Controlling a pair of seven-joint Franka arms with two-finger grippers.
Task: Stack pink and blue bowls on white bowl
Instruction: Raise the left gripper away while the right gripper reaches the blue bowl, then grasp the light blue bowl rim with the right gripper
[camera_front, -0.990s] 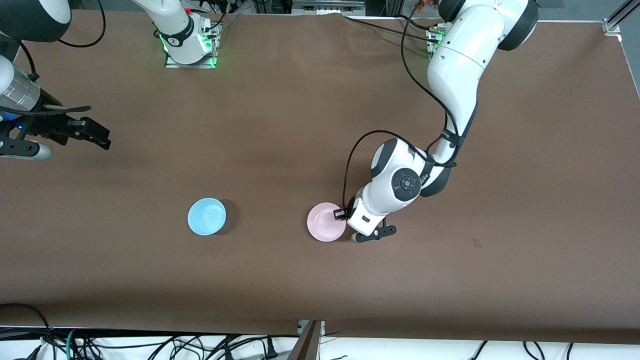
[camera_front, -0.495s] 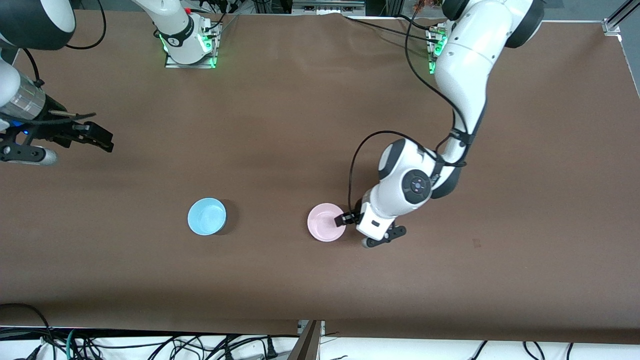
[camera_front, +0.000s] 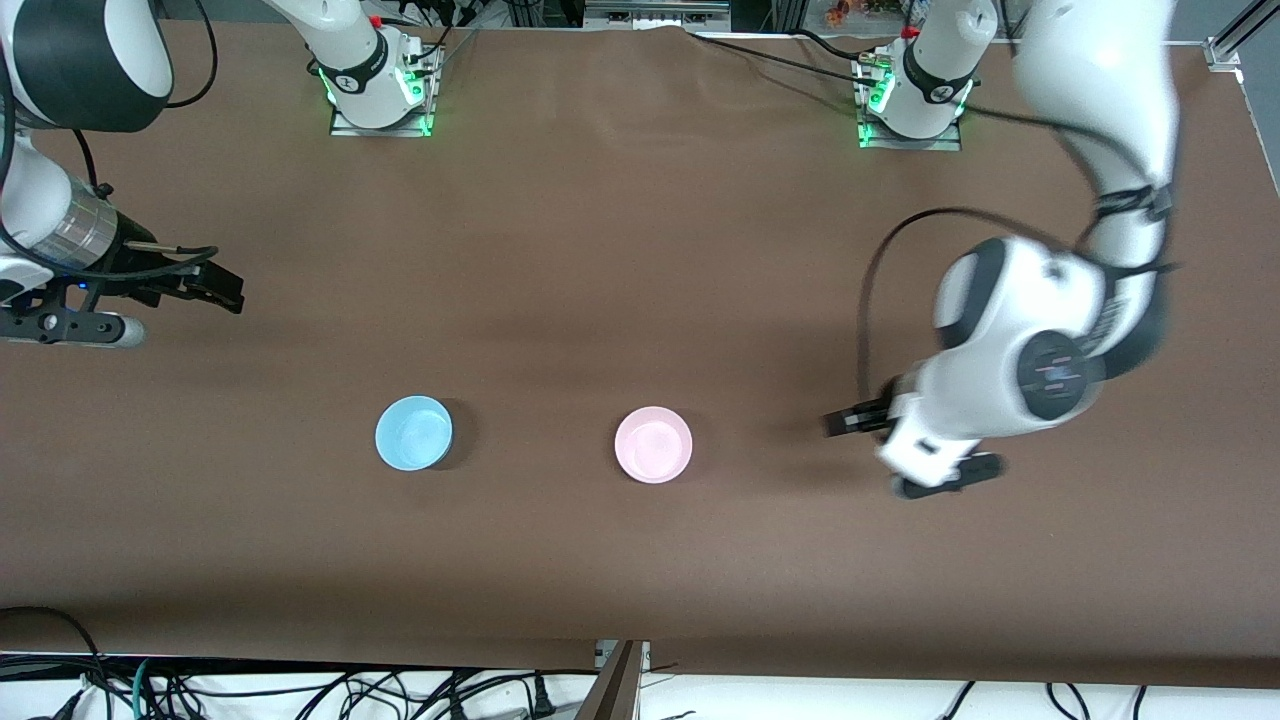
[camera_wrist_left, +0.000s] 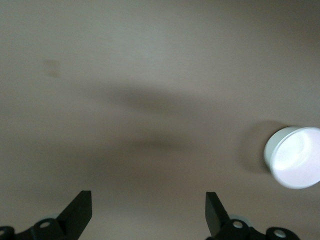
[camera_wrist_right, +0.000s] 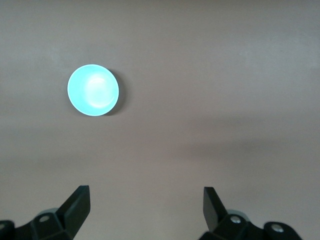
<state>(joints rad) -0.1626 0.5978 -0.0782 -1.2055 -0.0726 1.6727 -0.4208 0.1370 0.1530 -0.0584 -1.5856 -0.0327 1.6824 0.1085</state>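
The pale pink bowl (camera_front: 653, 445) sits upright near the middle of the table; it also shows in the left wrist view (camera_wrist_left: 295, 156). The light blue bowl (camera_front: 413, 432) sits beside it, toward the right arm's end, and shows in the right wrist view (camera_wrist_right: 93, 90). No separate white bowl is in view. My left gripper (camera_front: 840, 422) is open and empty over bare table, well clear of the pink bowl, toward the left arm's end; its jaws (camera_wrist_left: 148, 215) stand wide apart. My right gripper (camera_front: 225, 290) is open and empty over the right arm's end of the table (camera_wrist_right: 146, 210).
The brown table top (camera_front: 620, 250) is bare apart from the two bowls. Both arm bases (camera_front: 380, 90) stand along the edge farthest from the front camera. Cables hang along the nearest edge (camera_front: 300, 690).
My left gripper has drawn back from the pink bowl's rim and swung toward the left arm's end. The pink bowl stays put. My right gripper has drifted slightly toward the middle.
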